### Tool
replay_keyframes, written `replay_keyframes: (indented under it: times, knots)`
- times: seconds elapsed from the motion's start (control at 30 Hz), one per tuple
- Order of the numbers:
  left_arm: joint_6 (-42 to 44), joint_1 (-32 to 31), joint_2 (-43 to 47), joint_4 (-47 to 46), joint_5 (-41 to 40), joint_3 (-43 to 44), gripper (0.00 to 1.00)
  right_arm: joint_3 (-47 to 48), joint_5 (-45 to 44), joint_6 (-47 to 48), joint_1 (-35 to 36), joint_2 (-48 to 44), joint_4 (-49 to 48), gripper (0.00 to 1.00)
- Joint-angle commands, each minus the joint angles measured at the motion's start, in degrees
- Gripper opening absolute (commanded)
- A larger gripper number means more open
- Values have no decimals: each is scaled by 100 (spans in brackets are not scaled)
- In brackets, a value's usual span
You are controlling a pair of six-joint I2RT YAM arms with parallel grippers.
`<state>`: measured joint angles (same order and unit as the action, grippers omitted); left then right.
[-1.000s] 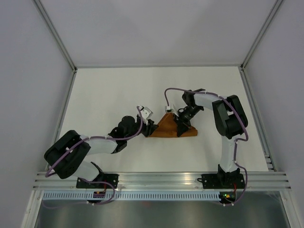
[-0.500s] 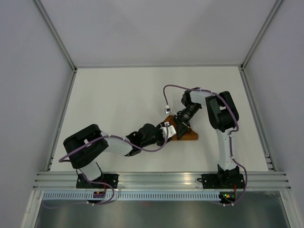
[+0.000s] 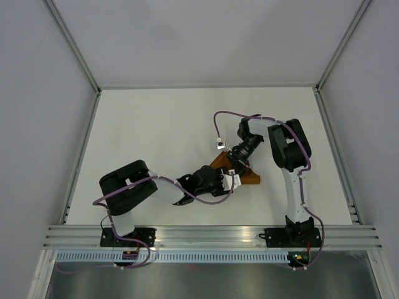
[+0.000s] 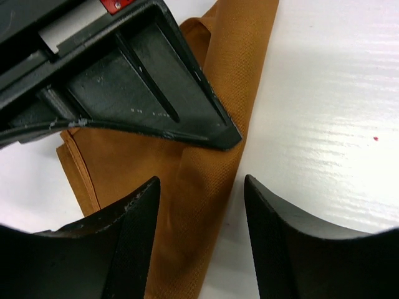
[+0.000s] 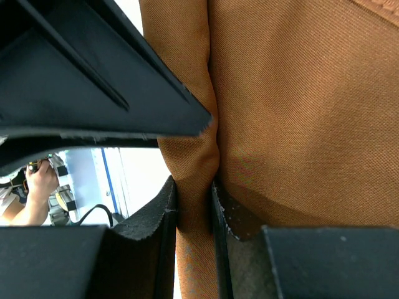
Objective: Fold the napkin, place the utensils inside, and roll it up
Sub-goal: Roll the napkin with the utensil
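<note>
Since the napkin point(image 5: 299, 112) is soft and limp, you pinch its rolled ridge with the right gripper point(image 5: 193, 196), the left gripper point(image 4: 199, 187) released.

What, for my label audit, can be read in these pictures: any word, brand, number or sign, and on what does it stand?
No text can be read in any view.
Napkin: plain cloth, no print.
White tag on the purple cable: too small to read.
Left pincer and right pincer: scuffs only, no legible marking.
</note>
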<state>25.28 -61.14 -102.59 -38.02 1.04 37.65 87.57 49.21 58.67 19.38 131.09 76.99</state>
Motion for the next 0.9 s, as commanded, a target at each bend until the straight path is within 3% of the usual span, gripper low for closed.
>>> replay_keyframes:
  times: [0.0,0.13,0.3,0.37,0.43,0.5,0.6,0.87]
  knots:
    - [416,-38,-262,286,-78,251,61,-3,-949,346,22,356,-984,0]
    - [443,-38,-367,681,-43,401,45,6,-940,373,22,365,-958,0]
    - [355,-38,-543,1253,318,621,19,6,-940,408,31,365,-949,2]
    - [303,-38,-561,1419,458,673,9,-20,-913,399,22,312,-975,11]
    - [250,-29,-587,1482,590,709,2,-91,-887,311,22,163,-1089,28]
    - [171,-12,-640,1708,827,779,2,-126,-852,215,22,-90,-1177,41]
    - [30,76,-701,2095,1249,963,2,-293,-764,127,5,-634,-1457,50]
    - [-444,401,-710,2738,2294,1315,2,-697,-808,-882,-390,-1796,-2433,65]
